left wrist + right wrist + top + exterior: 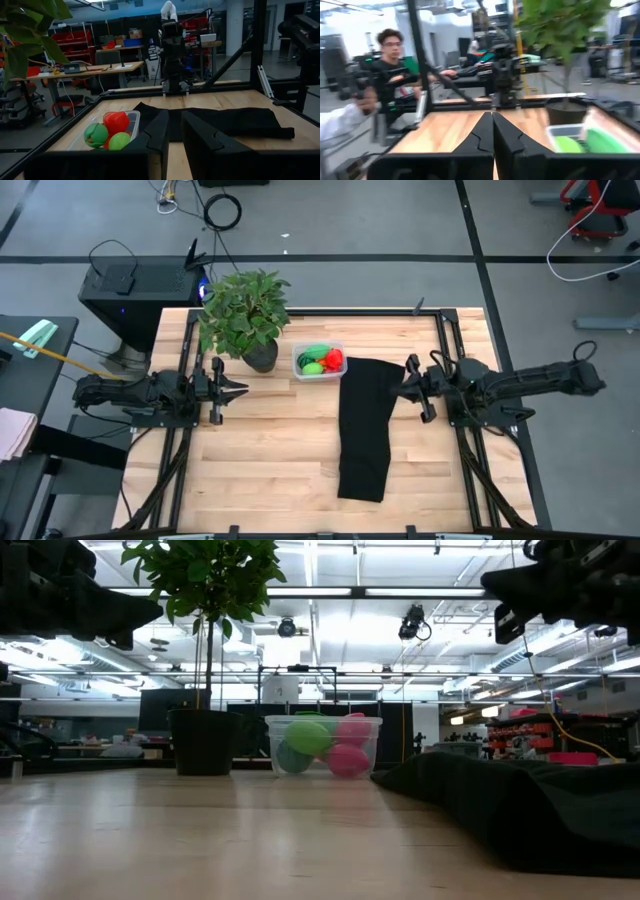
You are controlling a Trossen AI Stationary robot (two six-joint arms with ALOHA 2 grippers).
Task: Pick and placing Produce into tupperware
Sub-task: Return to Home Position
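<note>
The tupperware [320,345] stands on the wooden table at the far middle, beside the plant's dark pot. Produce [318,362] lies inside it: light green, red and a bit of orange show from above. In the low view, green and pink-red pieces [310,737] show through its clear wall. My left gripper [243,388] hovers level above the table, left of the tub, with its fingers [160,125] nearly together and nothing between them. Right of the tub, my right gripper [403,383] hovers level over the black cloth's edge, shut and empty [493,116].
A leafy potted plant [243,310] stands just left of the tub. A black cloth [365,425] lies spread from beside the tub toward the near edge. A black frame borders the table. A person [390,55] sits beyond the table's left side.
</note>
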